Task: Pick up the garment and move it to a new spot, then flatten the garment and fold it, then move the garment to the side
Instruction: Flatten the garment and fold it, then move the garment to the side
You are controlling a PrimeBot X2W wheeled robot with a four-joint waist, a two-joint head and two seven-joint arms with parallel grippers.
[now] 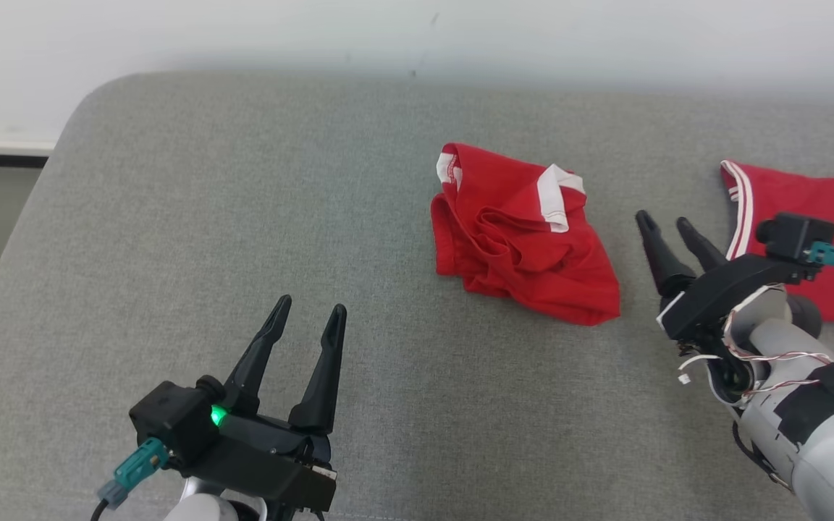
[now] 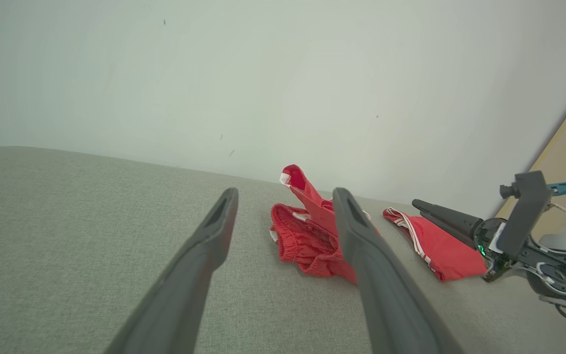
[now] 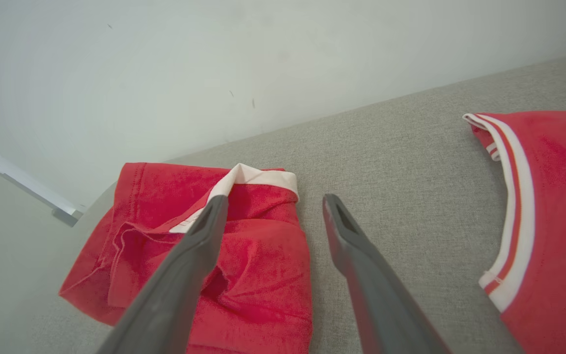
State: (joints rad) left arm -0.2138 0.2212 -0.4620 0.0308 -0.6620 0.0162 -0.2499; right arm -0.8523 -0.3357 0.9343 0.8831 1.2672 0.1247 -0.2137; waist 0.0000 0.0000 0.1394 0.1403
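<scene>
Fingers of left gripper (image 1: 312,305) and right gripper (image 1: 664,218) stand apart, empty, near red garment (image 1: 525,239) with unreadable white tab (image 1: 449,168).

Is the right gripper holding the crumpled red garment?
No, the right gripper has its jaws open and empty, beside the crumpled red garment.

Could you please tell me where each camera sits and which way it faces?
Head view: on the head, looking down at the grey cushion; left gripper and right gripper show, both open.
Left wrist view: low, looking along its fingers toward the white wall; the right gripper shows at right.
Right wrist view: angled down along its fingers.
All three share the crumpled red garment and the striped red garment.
</scene>
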